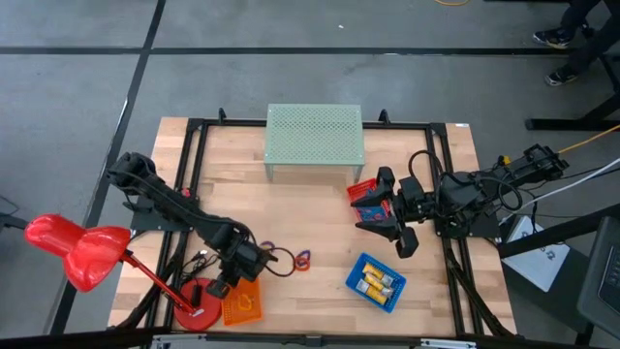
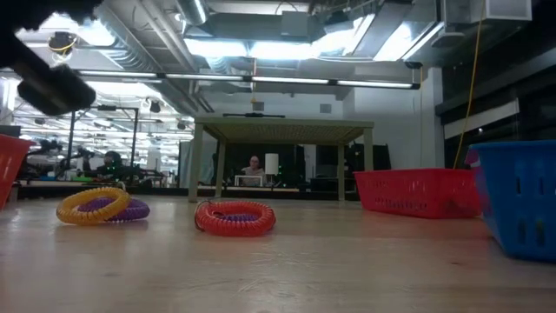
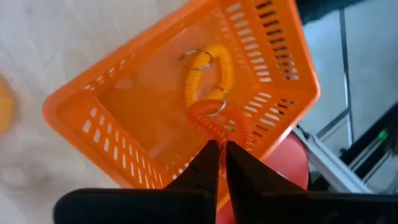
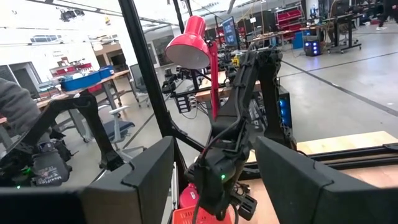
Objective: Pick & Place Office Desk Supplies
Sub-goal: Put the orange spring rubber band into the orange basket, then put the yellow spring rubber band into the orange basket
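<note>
My left gripper (image 3: 219, 149) hangs over the orange basket (image 1: 242, 306) at the table's near left and is shut on an orange-red coil ring (image 3: 221, 124). A yellow coil ring (image 3: 208, 68) with metal loops lies on that basket's floor. More coil rings lie on the wood: a yellow one on a purple one (image 2: 95, 207), and a red one (image 2: 234, 217) around a purple one. My right gripper (image 1: 387, 233) hovers open beside the red basket (image 1: 366, 194), above the table. Yellow-and-silver blocks (image 1: 376, 282) lie in the blue basket (image 1: 360, 264). My left gripper pinches the orange-red coil ring at the edge of the loop nearest the fingertips (image 3: 217, 138), between its two fingers, coming from above and pointing down into the orange basket. The rest of the ring hangs below the fingers, over the basket's floor next to the yellow ring.
A pale green perforated stand (image 1: 315, 136) sits at the table's far middle. A big red desk lamp (image 1: 77, 252) has its base (image 1: 199, 301) right beside the orange basket. A black frame (image 1: 199, 145) rims the table. Bare wood lies in the middle.
</note>
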`<action>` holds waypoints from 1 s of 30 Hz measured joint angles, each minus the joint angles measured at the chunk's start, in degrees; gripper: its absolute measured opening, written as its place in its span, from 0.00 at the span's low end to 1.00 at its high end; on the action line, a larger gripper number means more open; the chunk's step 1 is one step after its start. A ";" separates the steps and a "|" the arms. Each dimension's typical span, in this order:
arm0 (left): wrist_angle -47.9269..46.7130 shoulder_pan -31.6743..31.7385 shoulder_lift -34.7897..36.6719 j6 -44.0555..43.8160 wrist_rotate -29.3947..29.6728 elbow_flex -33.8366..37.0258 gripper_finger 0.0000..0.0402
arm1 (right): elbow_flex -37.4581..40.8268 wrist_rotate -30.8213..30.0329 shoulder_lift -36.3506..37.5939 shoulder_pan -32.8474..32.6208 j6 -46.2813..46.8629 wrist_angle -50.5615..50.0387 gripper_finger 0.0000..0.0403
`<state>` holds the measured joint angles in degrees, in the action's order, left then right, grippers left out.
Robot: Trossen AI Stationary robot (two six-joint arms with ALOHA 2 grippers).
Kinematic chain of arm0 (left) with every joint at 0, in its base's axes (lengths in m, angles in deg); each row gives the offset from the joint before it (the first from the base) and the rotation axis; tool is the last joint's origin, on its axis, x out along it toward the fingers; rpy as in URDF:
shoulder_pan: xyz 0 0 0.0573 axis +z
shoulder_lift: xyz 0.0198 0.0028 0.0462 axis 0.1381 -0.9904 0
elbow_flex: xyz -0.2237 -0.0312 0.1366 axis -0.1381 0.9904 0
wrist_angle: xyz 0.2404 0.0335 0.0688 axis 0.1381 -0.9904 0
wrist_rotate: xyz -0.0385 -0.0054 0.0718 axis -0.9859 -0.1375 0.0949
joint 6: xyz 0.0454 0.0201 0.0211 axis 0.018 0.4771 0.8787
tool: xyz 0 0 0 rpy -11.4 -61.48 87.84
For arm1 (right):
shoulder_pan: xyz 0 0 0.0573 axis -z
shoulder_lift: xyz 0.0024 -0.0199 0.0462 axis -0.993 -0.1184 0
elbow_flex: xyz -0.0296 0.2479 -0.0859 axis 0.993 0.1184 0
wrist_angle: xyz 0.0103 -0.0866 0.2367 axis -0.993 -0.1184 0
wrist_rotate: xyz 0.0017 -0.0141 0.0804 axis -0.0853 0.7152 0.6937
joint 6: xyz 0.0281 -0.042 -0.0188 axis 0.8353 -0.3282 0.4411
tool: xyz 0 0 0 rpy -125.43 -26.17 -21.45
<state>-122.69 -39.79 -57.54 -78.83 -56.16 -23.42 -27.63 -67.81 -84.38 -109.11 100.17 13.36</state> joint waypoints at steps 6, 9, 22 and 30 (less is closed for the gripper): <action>0.66 0.50 0.00 -3.53 -0.06 0.51 0.19 | 0.00 0.00 0.00 0.00 0.00 0.00 0.57; 0.59 0.50 -0.02 -3.63 -0.06 0.51 0.28 | 0.00 0.00 0.00 0.00 0.00 -0.02 0.57; -0.81 3.57 6.27 -5.20 8.01 -2.53 0.40 | 0.00 0.00 0.00 0.00 -1.12 -0.04 0.57; -7.37 8.99 3.85 0.40 23.90 -2.55 0.36 | 0.00 0.02 0.00 1.01 -1.27 -0.07 0.57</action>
<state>-130.06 -30.80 -53.70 -78.43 -32.26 -25.97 -27.63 -67.78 -84.38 -108.10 98.90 13.30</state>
